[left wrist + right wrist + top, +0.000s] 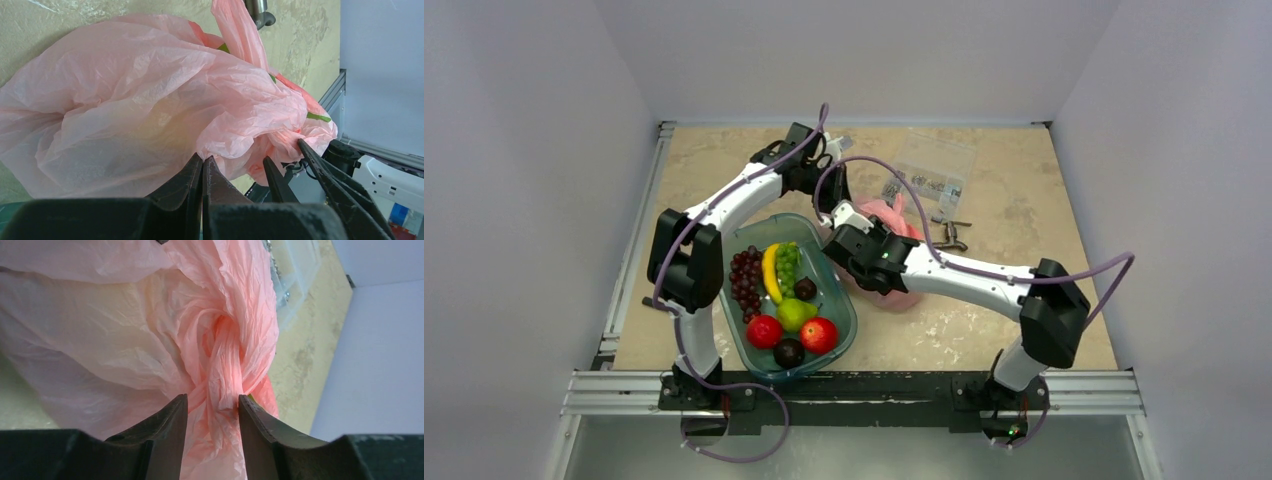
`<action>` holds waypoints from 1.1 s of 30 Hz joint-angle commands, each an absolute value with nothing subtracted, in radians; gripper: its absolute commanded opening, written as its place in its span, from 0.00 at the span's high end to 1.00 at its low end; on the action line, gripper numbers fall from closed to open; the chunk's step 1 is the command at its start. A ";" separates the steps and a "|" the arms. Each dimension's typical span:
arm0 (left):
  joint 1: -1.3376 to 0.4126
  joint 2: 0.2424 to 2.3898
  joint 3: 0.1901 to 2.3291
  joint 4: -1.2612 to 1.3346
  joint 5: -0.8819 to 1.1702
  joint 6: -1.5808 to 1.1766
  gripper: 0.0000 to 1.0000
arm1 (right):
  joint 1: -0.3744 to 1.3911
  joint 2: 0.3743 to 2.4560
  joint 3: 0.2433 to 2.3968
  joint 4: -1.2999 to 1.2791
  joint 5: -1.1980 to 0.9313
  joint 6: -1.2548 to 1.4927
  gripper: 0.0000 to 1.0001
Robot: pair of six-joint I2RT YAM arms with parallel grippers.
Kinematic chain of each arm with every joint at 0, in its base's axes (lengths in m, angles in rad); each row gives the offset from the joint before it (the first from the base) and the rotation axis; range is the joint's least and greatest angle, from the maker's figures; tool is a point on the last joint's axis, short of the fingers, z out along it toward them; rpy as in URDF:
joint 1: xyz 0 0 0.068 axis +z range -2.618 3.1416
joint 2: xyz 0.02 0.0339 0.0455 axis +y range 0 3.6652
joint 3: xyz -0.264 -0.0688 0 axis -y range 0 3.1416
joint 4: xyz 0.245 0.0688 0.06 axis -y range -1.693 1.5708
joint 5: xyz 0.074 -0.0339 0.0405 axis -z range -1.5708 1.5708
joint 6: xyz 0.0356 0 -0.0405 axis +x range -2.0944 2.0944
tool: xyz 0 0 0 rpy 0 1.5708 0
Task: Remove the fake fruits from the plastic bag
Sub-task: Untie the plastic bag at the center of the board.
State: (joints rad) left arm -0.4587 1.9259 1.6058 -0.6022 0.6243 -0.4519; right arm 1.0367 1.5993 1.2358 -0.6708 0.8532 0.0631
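The plastic bag point(902, 218) lies on the worktop point(1024, 200) at mid depth, just right of the tray point(829, 285) and near-side of a clear packet point(929, 170). It is thin, crinkled, translucent pink film, puffed out in the body and drawn in at one end to a tight twisted neck, so the mouth is judged closed. The fake fruits can't be made out w/ certainty: only a faint yellowish shade and bits of red and green show through the film, so they are taken to be inside. The step in hand is judged to be opening the bag, w/ nothing taken out yet. The right fingers point(212, 402) are set approx. half closed around the twisted neck, the bunched film close to the right-hand finger and a gap still left to the left-hand one as they close. The left fingers point(202, 162) are closed tight, a fold of the bag's body apparently nipped at the tips, just beside the right pair. Next, the neck needs to be untwisted or pulled loose while the body is held down, and the mouth spread wide enough for a fruit to be reached; thin film may tear or slip if pulled hard.
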 commanded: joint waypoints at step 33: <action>-0.521 1.744 1.591 -0.564 0.485 -0.270 0.40 | 1.050 0.774 0.534 0.253 0.564 0.025 1.00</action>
